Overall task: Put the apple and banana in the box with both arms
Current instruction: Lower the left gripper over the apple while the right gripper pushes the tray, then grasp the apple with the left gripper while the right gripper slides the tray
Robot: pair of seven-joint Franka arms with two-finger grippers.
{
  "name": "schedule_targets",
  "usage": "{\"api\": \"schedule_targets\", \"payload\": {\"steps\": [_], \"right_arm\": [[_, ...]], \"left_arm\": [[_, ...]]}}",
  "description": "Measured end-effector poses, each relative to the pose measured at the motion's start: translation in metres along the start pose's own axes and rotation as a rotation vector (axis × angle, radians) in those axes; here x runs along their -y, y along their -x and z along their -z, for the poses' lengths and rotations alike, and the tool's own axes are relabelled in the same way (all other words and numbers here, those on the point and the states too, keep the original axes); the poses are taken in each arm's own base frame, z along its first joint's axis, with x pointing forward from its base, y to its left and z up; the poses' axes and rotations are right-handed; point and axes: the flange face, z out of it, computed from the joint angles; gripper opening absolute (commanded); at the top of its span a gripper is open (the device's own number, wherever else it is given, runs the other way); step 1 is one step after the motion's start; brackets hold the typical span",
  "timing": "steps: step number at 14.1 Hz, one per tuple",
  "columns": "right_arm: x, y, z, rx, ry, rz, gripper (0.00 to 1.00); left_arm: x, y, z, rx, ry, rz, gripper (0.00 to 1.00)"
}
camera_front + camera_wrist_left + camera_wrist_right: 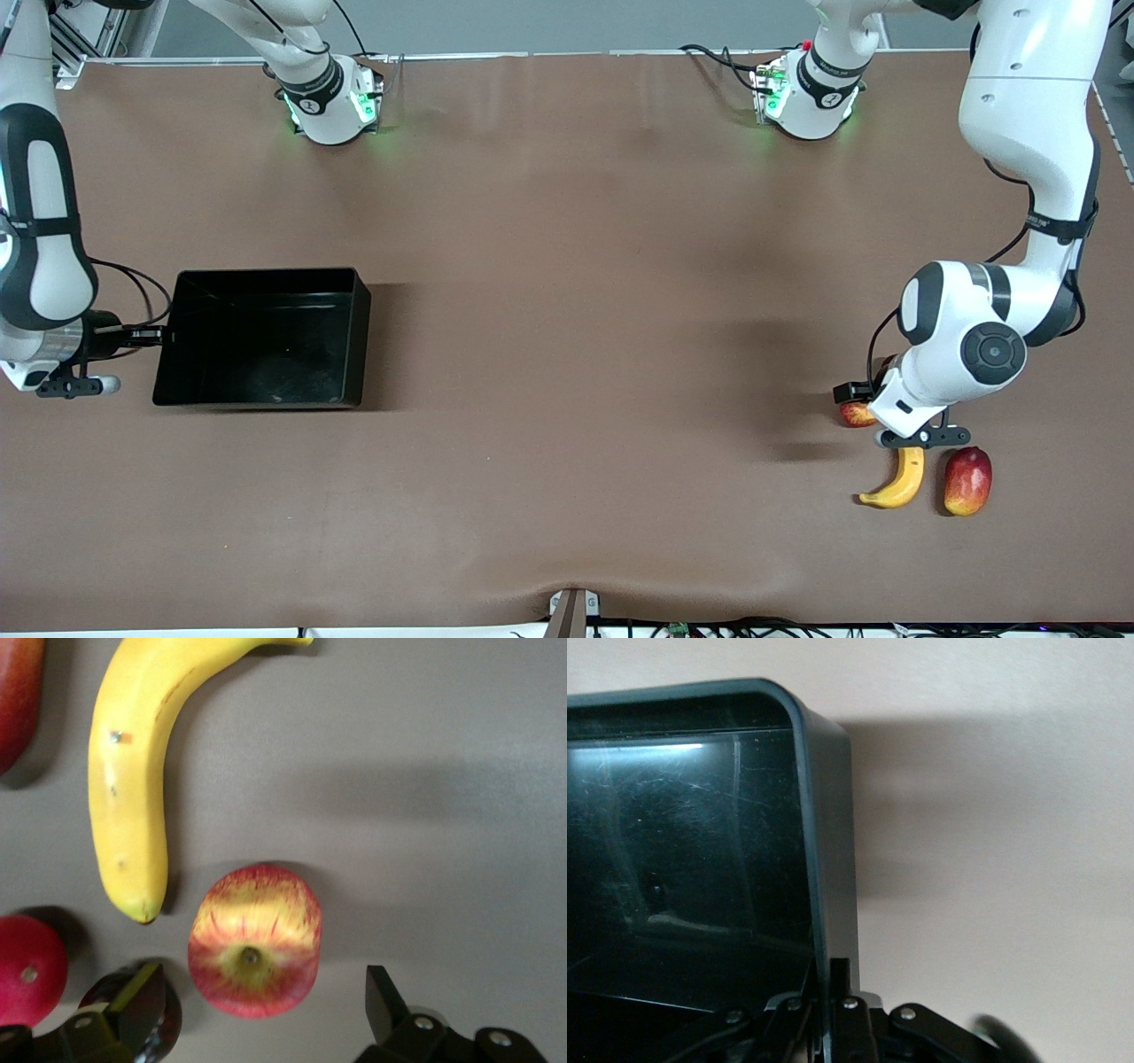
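Glossy black box (262,337), streaked round apple (255,940)

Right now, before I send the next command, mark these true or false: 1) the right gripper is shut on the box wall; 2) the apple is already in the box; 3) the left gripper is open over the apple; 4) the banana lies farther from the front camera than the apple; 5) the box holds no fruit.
1) True. The right gripper is shut on the wall of the box, at the right arm's end of the table.
2) False. The apple lies on the table at the left arm's end.
3) True. The left gripper is open, one finger on each side of the apple.
4) False. The banana lies nearer to the front camera than the apple.
5) True. No fruit shows in the box.
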Motion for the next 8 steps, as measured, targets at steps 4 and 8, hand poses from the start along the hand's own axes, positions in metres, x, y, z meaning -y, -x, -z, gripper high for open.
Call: {"api": "schedule_targets", "payload": {"steps": [4, 8], "right_arm": [[0.061, -0.016, 0.015, -0.014, -0.050, -0.026, 0.00], [0.168, -0.034, 0.010, -0.002, -0.013, -0.031, 0.00]], "left_arm": [[-0.003, -0.004, -0.019, -0.001, 0.005, -0.002, 0.58], [-0.003, -0.005, -0.022, -0.002, 0.006, -0.002, 0.06]]}}
